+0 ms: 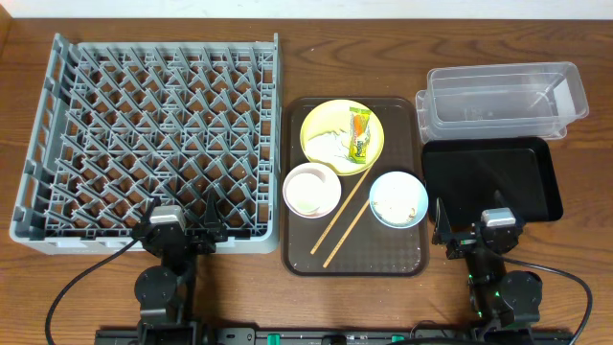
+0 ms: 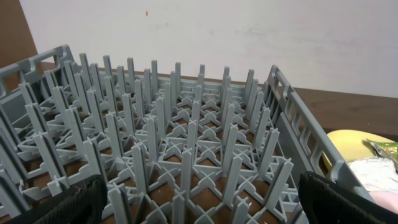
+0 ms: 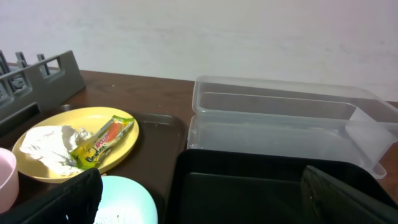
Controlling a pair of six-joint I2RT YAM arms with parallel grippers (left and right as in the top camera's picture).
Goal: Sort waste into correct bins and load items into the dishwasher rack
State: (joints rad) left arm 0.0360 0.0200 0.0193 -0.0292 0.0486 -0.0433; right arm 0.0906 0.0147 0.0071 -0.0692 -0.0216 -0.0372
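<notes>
the rack (image 1: 153, 144) sits at the table's (image 1: 383, 57) left, the serving tray (image 1: 354, 259) at its middle. on that tray the plate (image 1: 321, 123), bearing wrapper (image 1: 359, 134) and tissue (image 1: 330, 146), sits behind the left bowl (image 1: 311, 189) and right bowl (image 1: 398, 199), with chopsticks (image 1: 337, 230) between them. at the right, the tub (image 1: 503, 96) sits behind the shallow tray (image 1: 493, 177).

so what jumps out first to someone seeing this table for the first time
The big grey dishwasher rack fills the left of the table, with nothing in it. In the middle a brown serving tray holds a bright yellow plate carrying an orange-and-green snack wrapper, plus a white bowl, a light blue bowl and chopsticks. On the right sit a clear tub and, just in front of it, a glossy black tray.
</notes>
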